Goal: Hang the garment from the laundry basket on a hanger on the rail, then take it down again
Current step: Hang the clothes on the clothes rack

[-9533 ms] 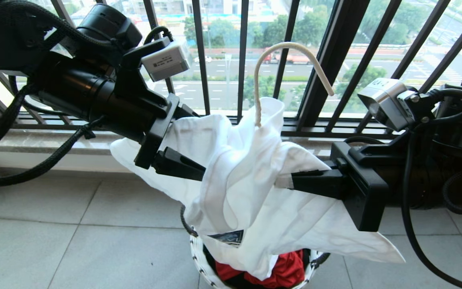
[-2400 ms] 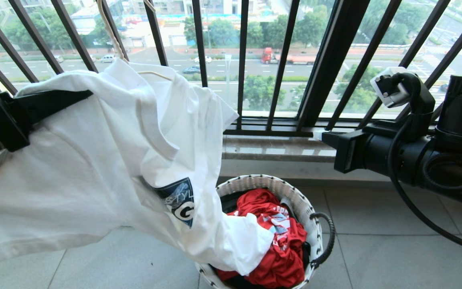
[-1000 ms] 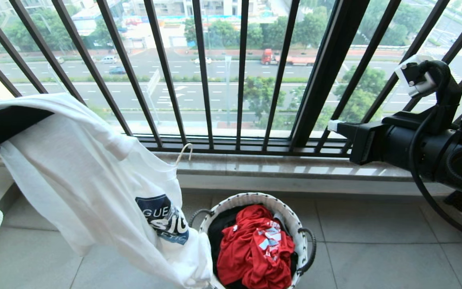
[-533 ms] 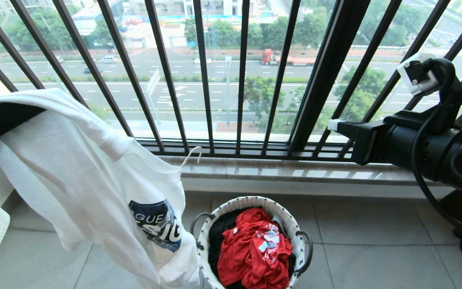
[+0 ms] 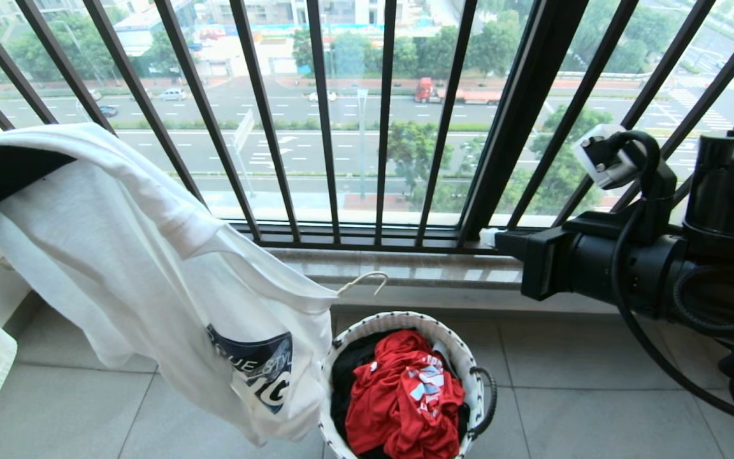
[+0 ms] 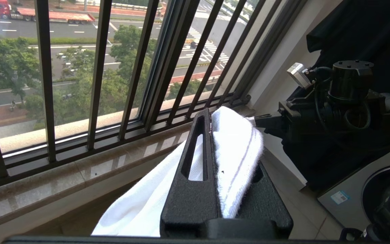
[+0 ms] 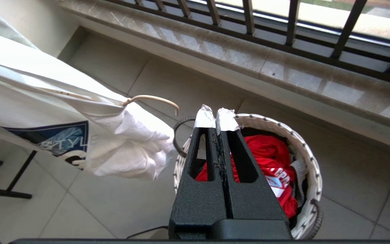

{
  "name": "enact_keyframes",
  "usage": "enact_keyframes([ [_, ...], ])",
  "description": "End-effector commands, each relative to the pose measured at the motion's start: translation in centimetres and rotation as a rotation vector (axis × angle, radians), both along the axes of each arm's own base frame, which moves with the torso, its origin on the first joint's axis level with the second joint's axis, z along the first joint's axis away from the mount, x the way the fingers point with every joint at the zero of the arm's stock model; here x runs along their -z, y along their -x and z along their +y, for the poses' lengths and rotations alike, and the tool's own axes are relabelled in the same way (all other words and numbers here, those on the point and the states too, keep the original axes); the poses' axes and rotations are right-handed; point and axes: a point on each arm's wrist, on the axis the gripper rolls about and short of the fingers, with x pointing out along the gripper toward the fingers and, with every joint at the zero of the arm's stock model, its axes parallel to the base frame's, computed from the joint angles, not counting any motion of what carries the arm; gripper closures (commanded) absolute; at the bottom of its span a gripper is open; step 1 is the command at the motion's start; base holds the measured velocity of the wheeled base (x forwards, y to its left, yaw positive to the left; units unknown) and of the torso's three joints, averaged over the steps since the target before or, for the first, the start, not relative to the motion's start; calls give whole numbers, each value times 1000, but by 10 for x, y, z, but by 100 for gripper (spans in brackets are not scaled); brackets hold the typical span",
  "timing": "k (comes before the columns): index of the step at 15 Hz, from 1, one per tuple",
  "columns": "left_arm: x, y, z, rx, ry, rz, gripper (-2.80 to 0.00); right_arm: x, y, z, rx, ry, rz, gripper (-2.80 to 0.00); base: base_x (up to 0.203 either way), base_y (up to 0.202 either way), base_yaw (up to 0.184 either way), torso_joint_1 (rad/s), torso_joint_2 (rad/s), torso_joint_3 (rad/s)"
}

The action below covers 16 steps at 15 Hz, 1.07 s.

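Left claw [image 6: 212, 117] is clamped on the shirt [image 5: 150, 268] – it droops below it toward the basket [image 5: 469, 357] – right claw [image 7: 217, 117] shut, empty.

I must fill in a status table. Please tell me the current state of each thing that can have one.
White T-shirt: held up, hanging beside the basket.
Wire hanger: inside the T-shirt, hook sticking out, not on any rail.
Laundry basket: upright on the floor, holding red and dark clothes.
Left gripper: shut on the T-shirt.
Right gripper: shut, empty, above the basket.
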Motion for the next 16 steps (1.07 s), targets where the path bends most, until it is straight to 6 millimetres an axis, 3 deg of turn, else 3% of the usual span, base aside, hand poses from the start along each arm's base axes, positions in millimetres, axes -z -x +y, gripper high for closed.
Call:
enact_keyframes([
  [1,-1,2,0,9,1,-12,0,16,1,28,-81,-15,95,0,0,0,0,0,0,0],
  [5,-1,2,-2,19,0,-12,0,19,9,50,-92,-126,316,0,0,0,0,0,0,0],
  [6,-1,1,-2,18,0,-9,0,16,12,52,-93,-135,348,-280,0,0,0,0,0,0],
  [10,-2,1,-2,19,0,-12,0,-3,20,69,-115,-225,439,-280,0,0,0,0,0,0],
  [16,-2,2,-2,20,1,-15,0,11,-15,110,-49,-351,581,-280,0,0,0,0,0,0],
])
